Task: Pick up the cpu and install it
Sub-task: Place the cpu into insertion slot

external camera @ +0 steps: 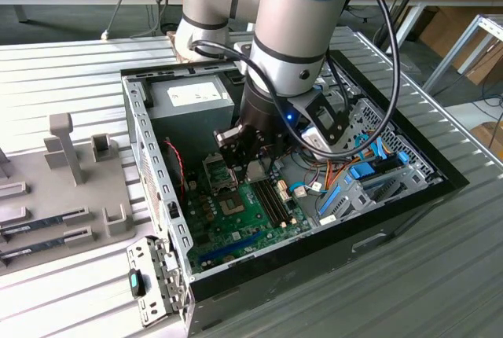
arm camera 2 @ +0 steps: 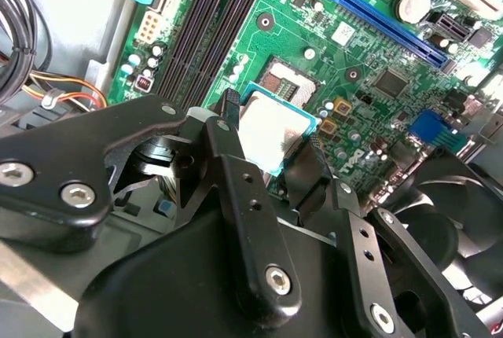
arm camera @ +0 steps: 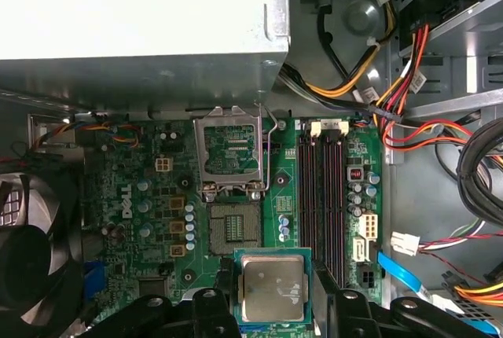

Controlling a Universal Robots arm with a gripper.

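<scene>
The cpu (arm camera: 273, 287) is a small silver square with a thin green rim, held flat between the black fingers (arm camera: 324, 295) of my gripper (arm camera: 273, 297), which is shut on its two opposite edges. It hangs just above the green motherboard (arm camera: 149, 196), beside the open socket (arm camera: 233, 225), whose metal load plate (arm camera: 229, 145) stands flipped up. In the second wrist view the cpu (arm camera 2: 271, 130) sits next to the socket (arm camera 2: 291, 82), with the gripper (arm camera 2: 271, 143) clamped around it. In the exterior view the gripper (external camera: 250, 167) is low inside the open computer case (external camera: 149, 157).
A grey power-supply box (external camera: 192, 98) fills the case's far end. Memory slots (arm camera: 322, 189) run beside the socket, a black fan (arm camera: 31, 251) sits on the other side, and bundled cables (external camera: 361, 169) lie towards the exterior view's right. A grey fixture (external camera: 71, 196) holds memory sticks outside the case.
</scene>
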